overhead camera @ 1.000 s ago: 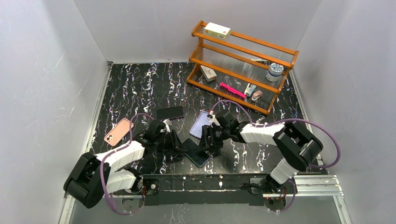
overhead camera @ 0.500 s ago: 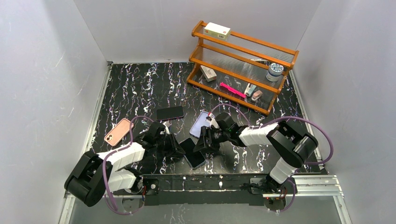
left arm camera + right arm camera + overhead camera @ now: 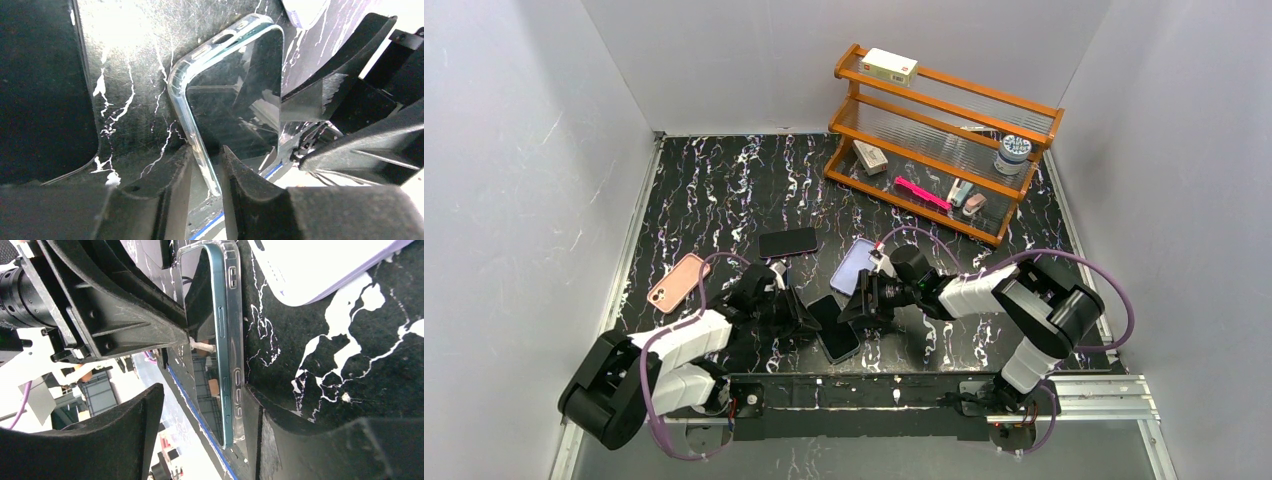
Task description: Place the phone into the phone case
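A dark teal phone [image 3: 834, 328] lies screen up on the black marbled table, near the front between my two arms. It sits only partly inside a clear phone case [image 3: 181, 87]. In the right wrist view the phone's teal side [image 3: 220, 340] shows beside the case's clear wall [image 3: 235, 355]. My left gripper [image 3: 800, 318] [image 3: 206, 150] is part open around the case's near long rim, one finger on each side. My right gripper [image 3: 864, 305] [image 3: 206, 390] stands open at the opposite long side. One of its fingers [image 3: 300, 440] rests against the case wall, the other [image 3: 110, 440] is well apart.
A lavender phone-shaped item [image 3: 856, 262] lies just behind the right gripper. A black phone [image 3: 788, 241] and a pink one [image 3: 676, 282] lie to the left. A wooden rack [image 3: 944, 140] with small items stands at the back right. Grey walls enclose the table.
The left jaws have narrowed around the case's rim. The right jaws have narrowed a little. The cased phone has shifted slightly left, and the right gripper moved with it.
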Robot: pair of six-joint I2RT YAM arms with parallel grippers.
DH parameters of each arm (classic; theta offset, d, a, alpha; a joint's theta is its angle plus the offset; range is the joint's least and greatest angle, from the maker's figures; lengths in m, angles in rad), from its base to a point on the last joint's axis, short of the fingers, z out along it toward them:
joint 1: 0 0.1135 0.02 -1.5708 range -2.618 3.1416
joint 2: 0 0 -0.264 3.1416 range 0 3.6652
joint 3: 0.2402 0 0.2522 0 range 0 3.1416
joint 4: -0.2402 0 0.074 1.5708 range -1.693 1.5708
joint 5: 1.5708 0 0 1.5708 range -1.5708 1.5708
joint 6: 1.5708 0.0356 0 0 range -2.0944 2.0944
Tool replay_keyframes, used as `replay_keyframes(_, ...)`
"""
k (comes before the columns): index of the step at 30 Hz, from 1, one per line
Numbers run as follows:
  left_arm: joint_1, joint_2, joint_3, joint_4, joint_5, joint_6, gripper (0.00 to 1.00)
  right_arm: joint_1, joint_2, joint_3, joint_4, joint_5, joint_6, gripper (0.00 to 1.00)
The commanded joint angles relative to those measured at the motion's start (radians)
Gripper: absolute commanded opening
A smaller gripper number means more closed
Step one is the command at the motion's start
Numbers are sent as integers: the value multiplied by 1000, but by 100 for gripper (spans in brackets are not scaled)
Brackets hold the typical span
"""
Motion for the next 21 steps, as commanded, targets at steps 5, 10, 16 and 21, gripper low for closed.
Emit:
replay_keyframes(5,-8,-75,-54,28,22,-48,35,29,-58,26,-133,135,-54,67)
replay_keyframes(10,-10,-39,-69,58,25,-48,32,59,-29,44,-150,146,-54,72)
replay_keyframes(16,-10,-25,-77,79,34,-60,23,72,12,69,-63,98,-10,73)
replay_keyframes(21,-10,-22,-77,92,37,-75,14,72,39,48,137,23,101,74)
